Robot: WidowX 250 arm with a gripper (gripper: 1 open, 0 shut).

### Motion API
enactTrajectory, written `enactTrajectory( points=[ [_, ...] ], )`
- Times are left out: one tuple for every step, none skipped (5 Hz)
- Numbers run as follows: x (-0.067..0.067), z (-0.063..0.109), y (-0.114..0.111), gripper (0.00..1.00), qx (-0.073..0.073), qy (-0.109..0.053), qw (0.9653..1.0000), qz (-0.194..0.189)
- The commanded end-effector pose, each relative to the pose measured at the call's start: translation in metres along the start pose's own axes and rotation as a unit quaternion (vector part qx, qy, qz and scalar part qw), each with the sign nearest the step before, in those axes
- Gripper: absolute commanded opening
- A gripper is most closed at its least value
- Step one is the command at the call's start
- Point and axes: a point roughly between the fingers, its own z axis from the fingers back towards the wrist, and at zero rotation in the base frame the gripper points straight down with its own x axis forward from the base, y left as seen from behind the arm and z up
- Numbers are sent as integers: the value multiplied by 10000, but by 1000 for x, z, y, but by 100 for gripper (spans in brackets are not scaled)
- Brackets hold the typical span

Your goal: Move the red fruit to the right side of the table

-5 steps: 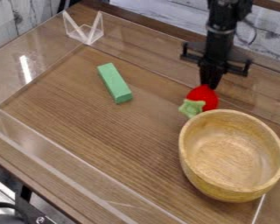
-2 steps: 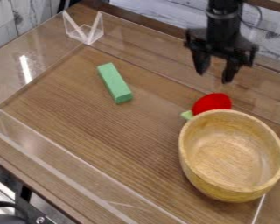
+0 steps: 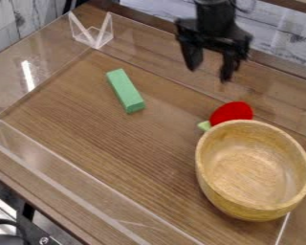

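Red fruit (image 3: 231, 114) lying on the table (image 3: 104, 153) toward the right side, leafy green cap pointing left, touching or just beside the far rim of the wooden bowl (image 3: 254, 169). Same spot as a moment ago; a second ago sat slightly farther back and to the left, under the closed fingers, cap toward the bowl. No longer gripped by anything, free on the wood.

Above and to the left of the fruit, well apart from it: gripper (image 3: 209, 61), pointing downward, jaws spread wide with nothing between them. One second ago down at the fruit with fingers together on it; a moment ago lifted above it with fingers already parted; now higher in the view and shifted left, off the fruit's position.

Green rectangular block (image 3: 125, 90) left of centre on the table, lying diagonally, unchanged across all three views. Bowl upright at the near right corner, unmoved, nothing seen inside. Clear acrylic walls (image 3: 28, 145) along the table edges, a small clear angled piece (image 3: 91, 31) at the far left corner, likewise unchanged.
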Motion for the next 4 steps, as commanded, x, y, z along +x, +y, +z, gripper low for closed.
enactTrajectory(
  points=[
    [-6,37,29,100,95,-278,9993,210],
    [-13,48,55,100,220,-316,9981,484],
    [-3,41,58,100,276,-378,9970,611],
    [0,28,60,100,305,-251,9972,640]
  ],
)
